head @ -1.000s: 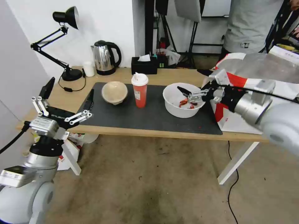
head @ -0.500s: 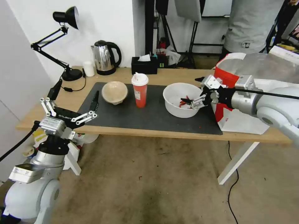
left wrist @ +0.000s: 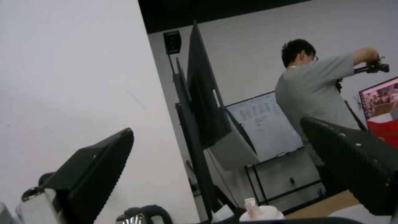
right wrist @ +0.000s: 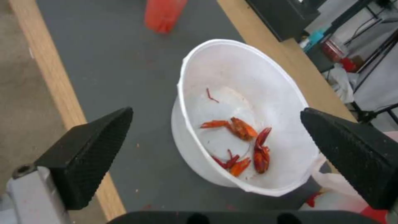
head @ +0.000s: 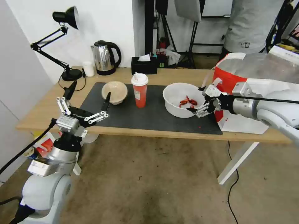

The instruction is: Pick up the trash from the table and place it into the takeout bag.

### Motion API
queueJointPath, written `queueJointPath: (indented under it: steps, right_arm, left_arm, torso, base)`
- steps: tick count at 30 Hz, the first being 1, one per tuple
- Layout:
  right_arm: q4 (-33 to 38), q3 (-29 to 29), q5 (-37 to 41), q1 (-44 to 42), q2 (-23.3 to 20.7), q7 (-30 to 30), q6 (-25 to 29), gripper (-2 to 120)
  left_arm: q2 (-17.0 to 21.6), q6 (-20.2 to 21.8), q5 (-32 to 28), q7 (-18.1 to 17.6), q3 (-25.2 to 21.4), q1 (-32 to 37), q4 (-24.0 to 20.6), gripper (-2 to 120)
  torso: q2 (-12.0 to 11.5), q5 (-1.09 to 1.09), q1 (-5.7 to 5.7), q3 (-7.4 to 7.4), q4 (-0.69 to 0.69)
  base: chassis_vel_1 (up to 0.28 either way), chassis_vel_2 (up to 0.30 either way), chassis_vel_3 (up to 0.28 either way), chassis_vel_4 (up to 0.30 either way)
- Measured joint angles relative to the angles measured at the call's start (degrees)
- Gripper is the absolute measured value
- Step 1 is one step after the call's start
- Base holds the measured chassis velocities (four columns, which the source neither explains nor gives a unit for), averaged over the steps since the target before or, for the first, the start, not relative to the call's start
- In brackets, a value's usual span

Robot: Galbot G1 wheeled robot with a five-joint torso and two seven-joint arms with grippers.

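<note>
Just ahead of the right hand (head: 199, 101), fingers apart, sits the white bowl (head: 180, 100): close squarely on its near rim, keeping it level so shells stay in.

Right claw (head: 199, 100) reaches in from the right, jaws spread wide; left claw (head: 88, 101) raised at left, jaws wide apart.

White bowl (right wrist: 265, 93) with red shells (right wrist: 244, 130), grey mat (head: 149, 115)
</note>
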Motion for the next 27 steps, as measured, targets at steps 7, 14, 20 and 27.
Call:
queueJointPath:
  steps: [7, 14, 20, 27]
  right_arm:
    - [0.11, -0.72, 1.48, 0.54, -0.15, -0.37, -0.65, 100]
    - [-0.95, -1.52, 1.53, 1.0, 0.06, -1.06, -0.82, 100]
    - [-2.93, -3.03, 1.32, 2.09, 0.76, -1.82, -0.85, 100]
    - [-5.5, -4.87, 0.29, 3.85, 2.34, -2.44, -0.85, 100]
  left_arm:
    - [-0.11, 0.0, 0.17, 0.0, 0.17, 0.08, -0.09, 100]
    - [-0.33, 0.01, 0.67, 0.02, 0.87, 0.44, -0.64, 100]
    - [-0.5, -0.02, 0.94, 0.08, 1.06, 0.94, -1.21, 100]
    - [-0.69, -0.8, 1.31, 0.21, 0.97, 1.94, -1.65, 100]
  torso:
    - [0.0, 0.0, 0.0, 0.0, 0.02]
    - [0.0, 0.0, 0.0, 0.0, 0.02]
    - [0.0, 0.0, 0.0, 0.0, 0.01]
    - [0.0, -0.01, 0.0, 0.0, 0.02]
  base:
    - [0.0, 0.0, 0.0, 0.0]
    - [0.0, 0.0, 0.0, 0.0]
    - [0.0, 0.0, 0.0, 0.0]
    - [0.0, 0.0, 0.0, 0.0]
